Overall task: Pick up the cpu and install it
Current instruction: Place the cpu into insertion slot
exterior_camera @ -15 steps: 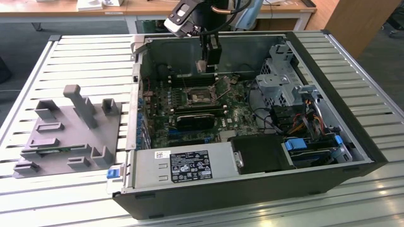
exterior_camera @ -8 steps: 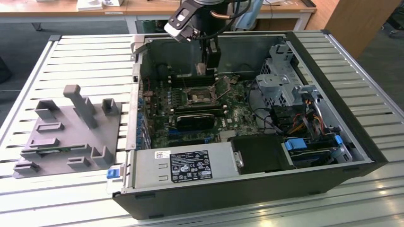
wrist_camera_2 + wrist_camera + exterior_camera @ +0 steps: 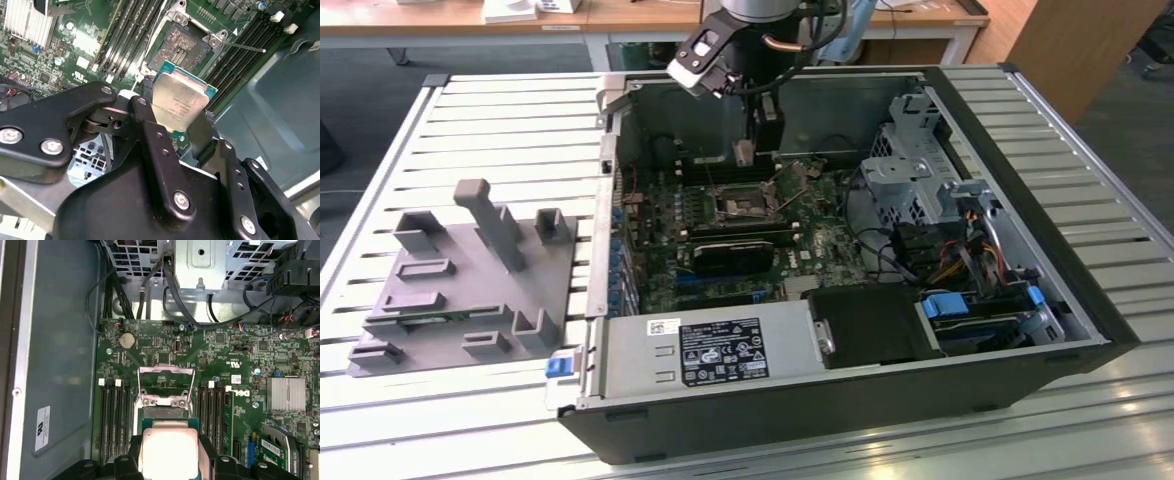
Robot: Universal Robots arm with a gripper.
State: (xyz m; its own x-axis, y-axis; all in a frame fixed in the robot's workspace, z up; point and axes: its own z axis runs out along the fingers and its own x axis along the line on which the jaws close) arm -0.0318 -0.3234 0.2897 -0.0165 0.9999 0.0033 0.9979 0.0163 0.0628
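The cpu (image 3: 180, 102), a flat square chip with a silver-grey metal top, is clamped between my gripper's (image 3: 176, 114) black fingers (image 3: 150, 125). In the exterior view the gripper (image 3: 747, 152) hangs inside the open computer case, a little above the motherboard's socket (image 3: 744, 203). The socket (image 3: 181, 47) lies open just beyond the chip, its contact field bare. In the first wrist view the cpu (image 3: 169, 450) sits next to the socket's raised metal load plate (image 3: 165, 385), and the gripper (image 3: 169, 462) is shut on the chip's two sides.
Memory slots (image 3: 114, 415) flank the socket on both sides. A black block (image 3: 740, 255) lies on the board below it. A metal drive cage (image 3: 921, 160) and cables (image 3: 921, 250) fill the exterior view's right. A grey holder fixture (image 3: 467, 280) stands outside the case.
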